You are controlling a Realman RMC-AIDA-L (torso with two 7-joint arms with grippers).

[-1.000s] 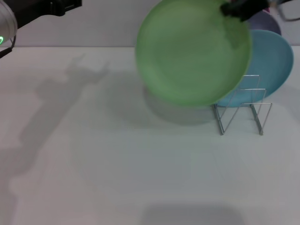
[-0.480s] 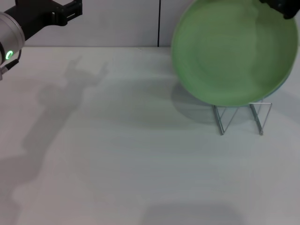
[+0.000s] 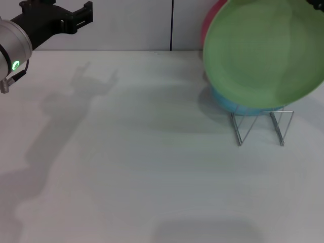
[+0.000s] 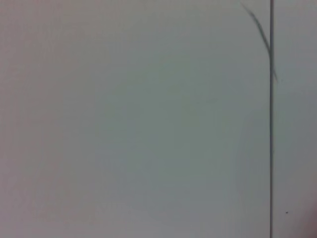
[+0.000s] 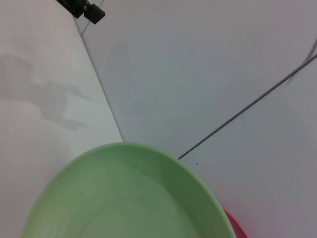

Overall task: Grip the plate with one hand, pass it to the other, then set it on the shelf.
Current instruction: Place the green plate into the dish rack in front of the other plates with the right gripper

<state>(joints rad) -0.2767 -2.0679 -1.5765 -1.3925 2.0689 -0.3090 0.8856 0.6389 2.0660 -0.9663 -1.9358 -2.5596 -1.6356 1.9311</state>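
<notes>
The light green plate [image 3: 266, 50] hangs tilted in the air at the far right, above the wire shelf [image 3: 260, 126], and it fills the lower part of the right wrist view [image 5: 124, 198]. My right gripper [image 3: 317, 2] is shut on its upper rim, and only a black sliver of it shows at the top corner. My left gripper [image 3: 89, 14], on the arm with the green ring, is raised at the far left, well away from the plate, open and holding nothing. It also shows far off in the right wrist view [image 5: 89, 12].
A light blue plate [image 3: 238, 105] stands in the shelf behind the green one. A pink-red plate [image 3: 209, 25] peeks out farther back. The white table [image 3: 142, 167] stretches to a pale back wall. The left wrist view shows only that wall.
The green plate has been carried to the right and now hangs over the shelf, hiding most of the blue plate. The left arm has come a little further into view.
</notes>
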